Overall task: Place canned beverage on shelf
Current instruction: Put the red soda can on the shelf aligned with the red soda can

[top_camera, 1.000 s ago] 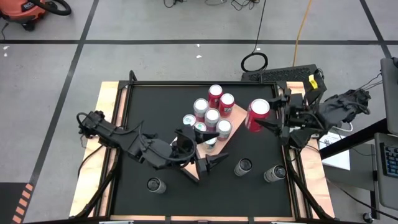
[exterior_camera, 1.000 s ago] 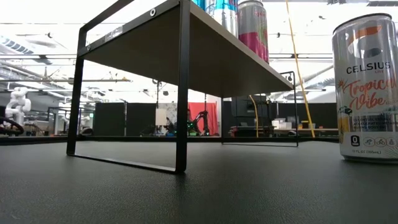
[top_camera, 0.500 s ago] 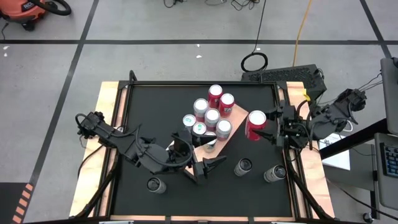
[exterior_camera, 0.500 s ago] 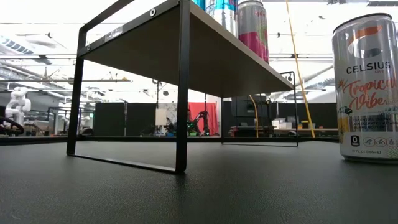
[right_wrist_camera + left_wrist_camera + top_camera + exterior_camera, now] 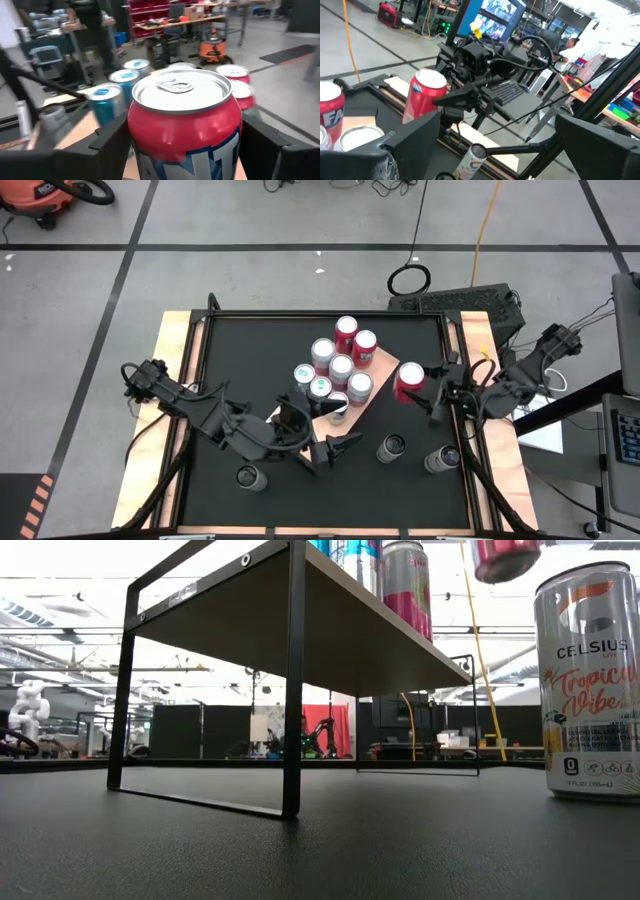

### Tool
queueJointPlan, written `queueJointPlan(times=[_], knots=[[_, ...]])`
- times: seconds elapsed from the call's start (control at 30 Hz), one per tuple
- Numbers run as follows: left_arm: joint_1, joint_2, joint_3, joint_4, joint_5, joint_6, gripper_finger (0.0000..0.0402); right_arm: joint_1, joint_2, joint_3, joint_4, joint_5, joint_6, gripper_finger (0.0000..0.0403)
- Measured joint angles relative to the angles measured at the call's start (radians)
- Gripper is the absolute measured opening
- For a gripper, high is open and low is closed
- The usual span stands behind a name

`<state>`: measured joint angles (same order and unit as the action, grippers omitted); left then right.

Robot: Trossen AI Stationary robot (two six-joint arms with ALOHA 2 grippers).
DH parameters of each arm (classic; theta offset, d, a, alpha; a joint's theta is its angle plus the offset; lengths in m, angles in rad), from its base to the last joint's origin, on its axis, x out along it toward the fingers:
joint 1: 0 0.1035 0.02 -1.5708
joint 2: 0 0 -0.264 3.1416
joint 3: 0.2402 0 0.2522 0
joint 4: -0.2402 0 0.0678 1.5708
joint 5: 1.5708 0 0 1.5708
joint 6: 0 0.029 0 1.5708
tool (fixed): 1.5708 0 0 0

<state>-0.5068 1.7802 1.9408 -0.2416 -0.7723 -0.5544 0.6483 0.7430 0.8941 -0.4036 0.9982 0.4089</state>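
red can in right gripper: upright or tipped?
Upright. The red can sits between the right gripper fingers with its pull-tab lid facing up; the high view shows its round top.

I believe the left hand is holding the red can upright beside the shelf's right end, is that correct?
Not quite: the right hand holds the red can upright beside the shelf's right end, as the high view shows. The left hand holds nothing.

The right gripper (image 5: 432,392) carries the red can (image 5: 409,378) at the shelf (image 5: 381,377) corner, three o'clock side, bare board showing just there. Eight cans (image 5: 340,367) crowd the shelf from centre to twelve o'clock. The left gripper (image 5: 330,450) blocks six o'clock. Two loose cans (image 5: 390,447) stand at five o'clock on the black tabletop (image 5: 220,370).
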Motion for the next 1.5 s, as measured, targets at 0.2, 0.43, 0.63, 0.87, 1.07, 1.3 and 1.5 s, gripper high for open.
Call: queueJointPlan(times=[0.2, 0.43, 0.63, 0.87, 1.07, 1.3, 1.5], knots=[[-0.004, 0.0, 0.0, -0.049, 0.0, -0.017, 0.0398, -0.001, -0.039, -0.083, 0.004, 0.11, 0.026, 0.0269], [-0.004, 0.0, -0.001, -0.11, 0.013, -0.016, 0.0398, -0.036, -0.073, -0.153, 0.005, 0.098, 0.095, 0.0269], [0.021, 0.0, -0.001, -0.143, 0.088, -0.016, 0.0398, -0.084, -0.066, -0.176, 0.01, 0.097, 0.114, 0.0269], [0.036, 0.0, -0.001, -0.142, 0.121, -0.009, 0.0398, -0.151, -0.043, -0.176, 0.122, 0.063, 0.039, 0.0269], [0.066, 0.0, -0.001, -0.14, 0.121, -0.016, 0.0398, -0.253, -0.061, -0.176, 0.133, -0.08, -0.009, 0.0269], [0.089, -0.001, -0.001, -0.126, 0.12, -0.017, 0.0398, -0.354, -0.107, -0.181, 0.114, -0.221, -0.035, 0.0267], [0.089, -0.001, -0.001, -0.079, 0.113, -0.017, 0.0398, -0.422, -0.184, -0.288, 0.242, -0.322, -0.041, 0.0266]])
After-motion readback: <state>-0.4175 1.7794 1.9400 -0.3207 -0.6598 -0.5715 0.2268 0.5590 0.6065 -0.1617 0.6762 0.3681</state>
